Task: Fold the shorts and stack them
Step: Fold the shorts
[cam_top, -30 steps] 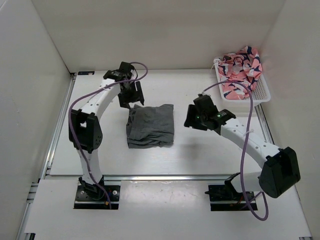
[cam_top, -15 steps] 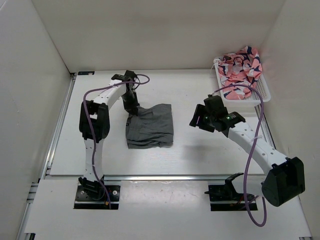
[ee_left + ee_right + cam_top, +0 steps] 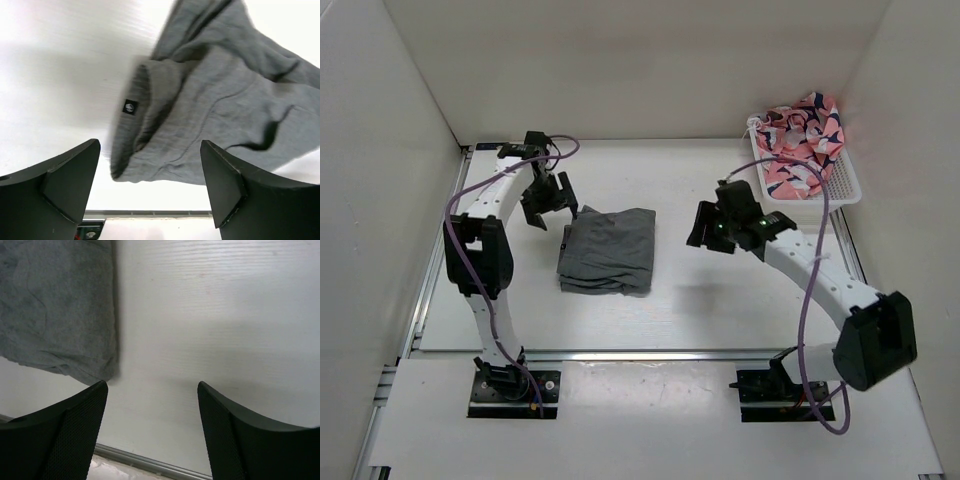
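The grey shorts (image 3: 608, 250) lie folded into a compact bundle on the white table, left of centre. My left gripper (image 3: 551, 208) hovers just off their back left corner, open, nothing between its fingers. In the left wrist view the shorts (image 3: 220, 100) fill the upper right, with a small dark label on a fold, and the left gripper (image 3: 149, 150) stands wide above their near edge. My right gripper (image 3: 706, 236) hangs open to the right of the shorts, apart from them. The right wrist view shows the shorts (image 3: 55, 310) at upper left and the right gripper (image 3: 151, 390) over bare table.
A white basket (image 3: 847, 188) stands at the back right corner, holding pink patterned clothes (image 3: 803, 130). White walls close in the table on the left, back and right. A metal rail (image 3: 620, 353) runs along the near edge.
The left gripper closed on the shorts' back left edge, dragged the bundle a little to the left, then let go and drew back left, open. The right gripper stayed just as open.
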Controlling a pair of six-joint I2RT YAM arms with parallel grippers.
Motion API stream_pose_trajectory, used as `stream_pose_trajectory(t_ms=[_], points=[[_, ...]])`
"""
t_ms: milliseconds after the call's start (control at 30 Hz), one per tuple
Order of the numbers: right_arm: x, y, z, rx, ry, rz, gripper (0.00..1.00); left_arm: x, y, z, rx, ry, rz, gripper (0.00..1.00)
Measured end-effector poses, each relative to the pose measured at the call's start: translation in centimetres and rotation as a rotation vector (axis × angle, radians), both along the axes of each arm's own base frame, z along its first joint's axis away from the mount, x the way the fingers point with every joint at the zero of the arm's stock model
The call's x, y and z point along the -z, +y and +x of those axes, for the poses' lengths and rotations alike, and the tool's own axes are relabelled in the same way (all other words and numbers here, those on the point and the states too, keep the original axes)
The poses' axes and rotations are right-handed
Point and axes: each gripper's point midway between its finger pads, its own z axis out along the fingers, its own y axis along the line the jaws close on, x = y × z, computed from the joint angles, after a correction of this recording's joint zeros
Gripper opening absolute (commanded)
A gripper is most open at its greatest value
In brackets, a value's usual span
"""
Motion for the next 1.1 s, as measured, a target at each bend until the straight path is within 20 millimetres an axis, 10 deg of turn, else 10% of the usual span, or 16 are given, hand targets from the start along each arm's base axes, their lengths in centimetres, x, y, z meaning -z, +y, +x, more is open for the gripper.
stream_pose_trajectory(t_ms=[133, 167, 267, 567, 700, 800, 867, 1100], points=[[-0.7, 4.5, 2.0, -0.131, 0.013, -0.001, 0.11, 0.4, 0.5, -0.4, -0.014, 0.014, 0.026, 0.60], [-0.8, 5.8, 2.7, -0.163, 0.007, -0.002, 0.08, 0.5, 0.2, -0.6, -0.009, 0.010, 0.029, 0.33], [-0.3, 9.6, 4.5, -0.230, 0.006, 0.006, 0.06, 1.7, -0.7, -1.7, 0.016, 0.032, 0.026, 0.10], [9.5, 14.3, 5.8, -0.295, 0.208, -0.010, 0.08, 9.1, -1.5, -5.1, 0.047, 0.187, 0.011, 0.10], [11.8, 14.5, 5.5, -0.273, 0.290, -0.020, 0.20, 8.9, -1.5, -5.0, 0.060, 0.174, 0.022, 0.37], [10.1, 14.3, 5.8, -0.257, 0.262, -0.019, 0.69, 7.9, -0.9, -5.0, 0.068, 0.148, 0.071, 0.75], [7.5, 13.7, 5.9, -0.250, 0.213, -0.025, 0.95, 6.1, -0.4, -4.8, 0.072, 0.109, 0.100, 0.77], [-9.3, 8.5, 5.1, -0.159, -0.190, -0.009, 0.97, -8.3, 1.6, -3.7, 0.000, -0.305, 0.147, 0.99]])
